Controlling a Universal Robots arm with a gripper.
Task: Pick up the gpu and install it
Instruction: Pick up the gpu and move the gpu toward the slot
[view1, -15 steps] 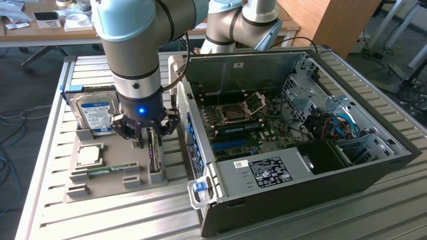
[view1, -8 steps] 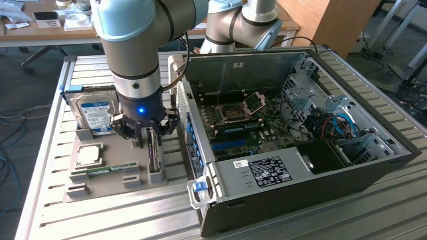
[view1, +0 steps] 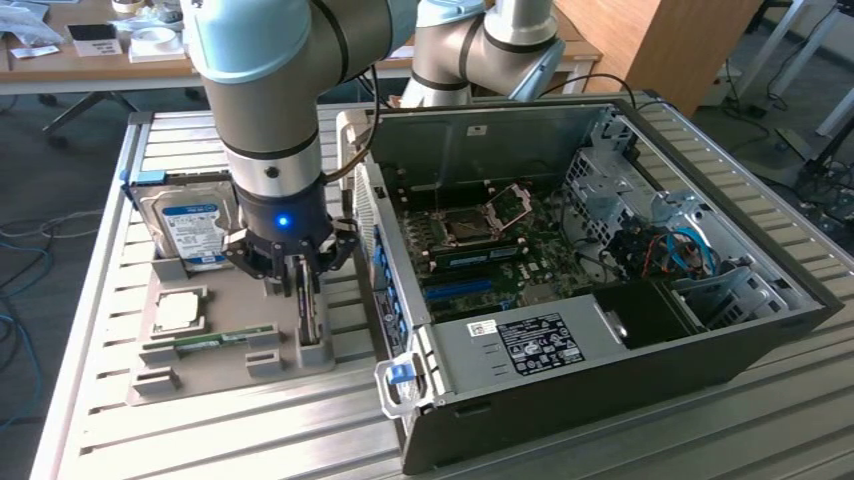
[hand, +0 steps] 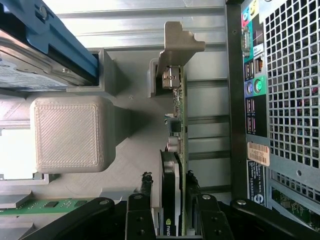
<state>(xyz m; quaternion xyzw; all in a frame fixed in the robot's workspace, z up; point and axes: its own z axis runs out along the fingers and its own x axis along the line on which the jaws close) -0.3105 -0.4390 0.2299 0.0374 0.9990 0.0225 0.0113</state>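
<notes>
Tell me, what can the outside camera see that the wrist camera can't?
The exterior view gives the inside of the computer case, with its motherboard. The wrist view gives the case's back ports and the silver end bracket. Both share the gpu, the hard drive and the gripper closed on the gpu.

The exterior view overlooks the whole table from above; the wrist view looks closely down on the shared card and computer case.
</notes>
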